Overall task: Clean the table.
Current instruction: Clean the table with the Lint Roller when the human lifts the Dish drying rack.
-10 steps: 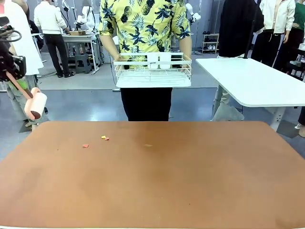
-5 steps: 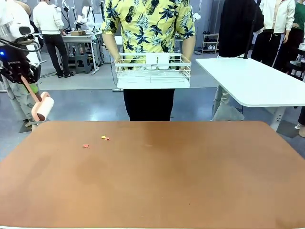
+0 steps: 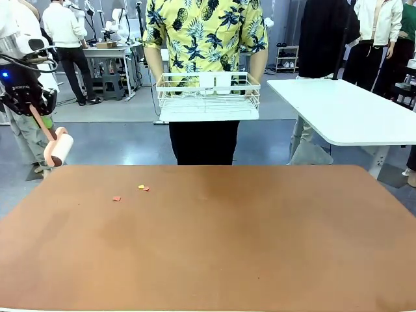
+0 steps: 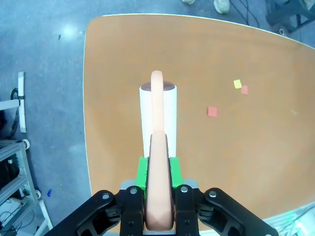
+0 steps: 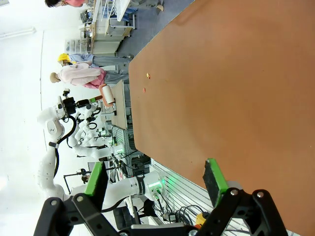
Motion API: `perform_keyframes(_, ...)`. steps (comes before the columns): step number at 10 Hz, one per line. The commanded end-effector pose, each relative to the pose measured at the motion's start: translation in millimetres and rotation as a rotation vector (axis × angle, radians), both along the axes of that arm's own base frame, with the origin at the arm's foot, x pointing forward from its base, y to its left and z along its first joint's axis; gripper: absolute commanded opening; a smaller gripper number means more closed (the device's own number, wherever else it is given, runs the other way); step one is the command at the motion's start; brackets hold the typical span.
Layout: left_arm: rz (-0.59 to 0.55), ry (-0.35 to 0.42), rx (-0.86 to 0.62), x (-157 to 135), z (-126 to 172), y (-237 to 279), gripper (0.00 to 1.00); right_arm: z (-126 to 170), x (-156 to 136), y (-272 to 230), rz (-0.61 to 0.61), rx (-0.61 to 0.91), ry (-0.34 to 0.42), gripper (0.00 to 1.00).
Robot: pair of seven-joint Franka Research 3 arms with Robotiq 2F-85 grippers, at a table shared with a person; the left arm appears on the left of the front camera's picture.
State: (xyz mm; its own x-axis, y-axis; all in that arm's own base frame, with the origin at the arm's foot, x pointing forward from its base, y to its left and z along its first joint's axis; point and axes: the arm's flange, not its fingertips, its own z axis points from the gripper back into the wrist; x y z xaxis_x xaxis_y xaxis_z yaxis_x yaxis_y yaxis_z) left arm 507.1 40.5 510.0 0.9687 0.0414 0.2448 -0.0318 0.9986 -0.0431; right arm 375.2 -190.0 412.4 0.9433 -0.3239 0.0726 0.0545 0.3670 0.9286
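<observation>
The table [image 3: 208, 253] is right up front, and the paper scraps [image 3: 141, 187] on its far-left part haven't budged. The left gripper [image 4: 158, 172], clamped on the lint roller [image 4: 157, 110] handle, has nudged in over that corner. The right gripper [image 5: 153, 179] gapes wide. Beyond, a person is still holding a wire basket [image 3: 209, 97].

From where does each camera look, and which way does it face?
Front: between the arms, facing across the table to the person; left end effector at left.
Left wrist: above the table, looking down its fingers at the lint roller.
Right wrist: sideways along the table; right end effector open.
All share the small scraps.
</observation>
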Motion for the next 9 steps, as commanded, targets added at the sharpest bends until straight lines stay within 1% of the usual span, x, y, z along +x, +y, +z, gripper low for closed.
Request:
perform_keyframes(1,-0.01,-0.004,0.002,0,1,0,0.21,2,-1,0,0.002,0.003,-0.008,1.0)
perform_keyframes(6,-0.002,0.0,0.0,0,0,-1,0.21,2,-1,0,0.002,0.003,-0.008,1.0)
perform_keyframes(7,0.005,-0.018,0.015,3,-5,-2,0.21,2,-1,0,0.002,0.003,-0.008,1.0)
perform_keyframes(9,-0.024,0.096,0.028,22,-27,-9,0.21,2,-1,0,0.002,0.003,-0.008,1.0)
